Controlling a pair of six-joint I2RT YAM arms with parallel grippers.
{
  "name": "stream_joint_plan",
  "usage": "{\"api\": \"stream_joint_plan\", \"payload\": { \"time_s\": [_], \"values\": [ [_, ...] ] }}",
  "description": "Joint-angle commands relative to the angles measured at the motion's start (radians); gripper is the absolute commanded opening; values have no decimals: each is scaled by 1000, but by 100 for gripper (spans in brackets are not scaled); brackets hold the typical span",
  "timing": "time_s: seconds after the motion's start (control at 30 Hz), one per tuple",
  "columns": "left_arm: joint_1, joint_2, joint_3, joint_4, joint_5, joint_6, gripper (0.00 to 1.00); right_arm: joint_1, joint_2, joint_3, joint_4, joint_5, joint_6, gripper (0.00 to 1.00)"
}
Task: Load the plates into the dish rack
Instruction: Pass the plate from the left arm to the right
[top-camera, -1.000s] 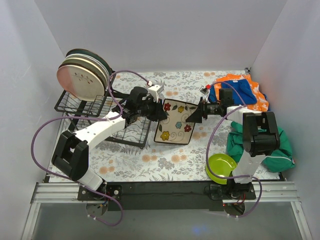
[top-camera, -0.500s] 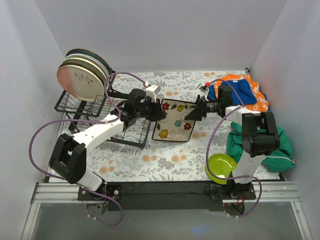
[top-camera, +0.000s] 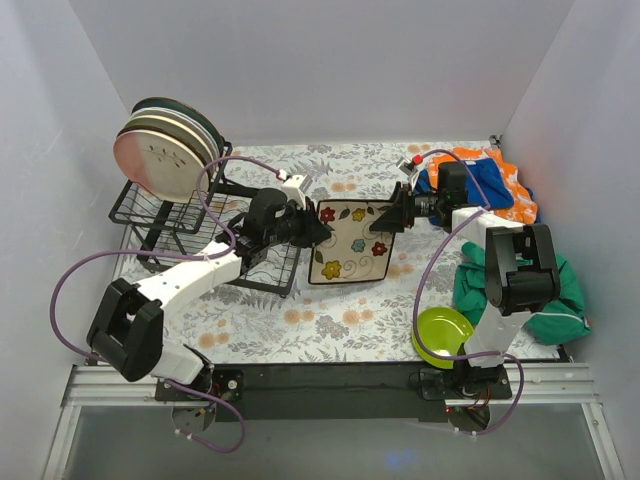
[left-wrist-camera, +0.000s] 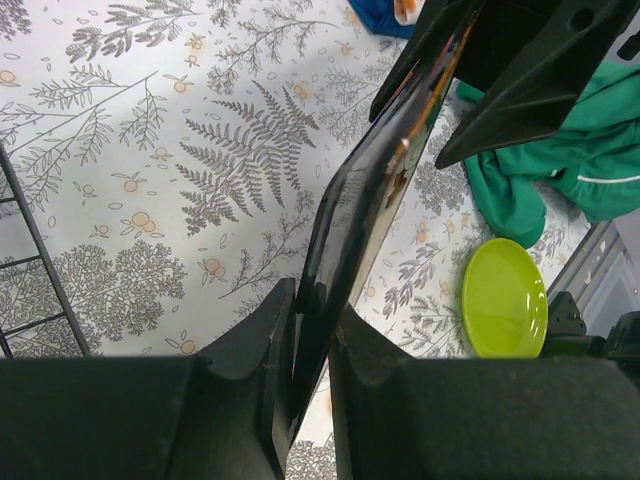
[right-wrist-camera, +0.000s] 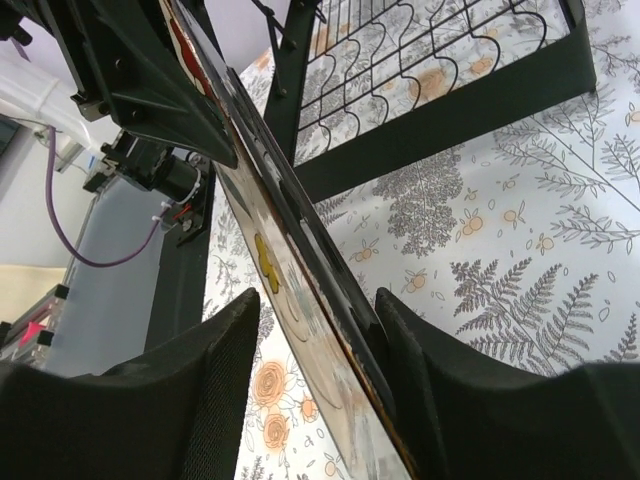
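The flowered plate (top-camera: 352, 240) is hanging tilted above the bench (top-camera: 300, 320), just right of the dish rack (top-camera: 170, 215), spanning between both hands. The left hand (top-camera: 318, 228) is clamping the plate's left rim, its fingers (left-wrist-camera: 255, 340) nearly closed. The right hand (top-camera: 385, 222) is closing on the opposite rim, one finger on either side. The lime green plate (top-camera: 443, 335) is lying near the right arm's base.
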Motion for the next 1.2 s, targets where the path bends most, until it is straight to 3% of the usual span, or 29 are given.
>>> {"api": "stream_joint_plan", "payload": {
  "time_s": [0.0, 0.27, 0.3, 0.33, 0.4, 0.53, 0.73, 0.77, 0.8, 0.9, 1.17],
  "values": [
    [15, -77, -2, 108, -166, -64, 0, 7, 1, 64, 30, -115, 59, 53],
    [15, -80, -9, 101, -210, -82, 0, 19, -22, 45, 27, -122, 53, 52],
    [15, -82, -10, 100, -216, -84, 0, 17, -22, 45, 25, -126, 51, 45],
    [15, -84, -12, 101, -218, -87, 0, 17, -21, 47, 25, -131, 51, 24],
    [16, -91, -16, 101, -218, -88, 0, 19, -16, 48, 24, -140, 54, 13],
    [21, -94, -18, 88, -216, -88, 0, 17, -39, 47, 24, -148, 25, 1],
    [22, -102, -10, 69, -200, -87, 0, 17, -80, 77, 22, -146, 40, 1],
    [22, -102, -6, 65, -186, -85, 2, 19, -85, 88, 22, -143, 54, 1],
    [22, -100, 1, 58, -178, -81, 22, 17, -90, 96, 22, -136, 65, 1],
    [22, -108, 30, 34, -173, -63, 44, 17, -113, 106, 19, -103, 100, 1],
    [24, -157, 117, -75, -232, 13, 58, 17, -185, 100, 16, 15, 188, 1]
  ]
}}
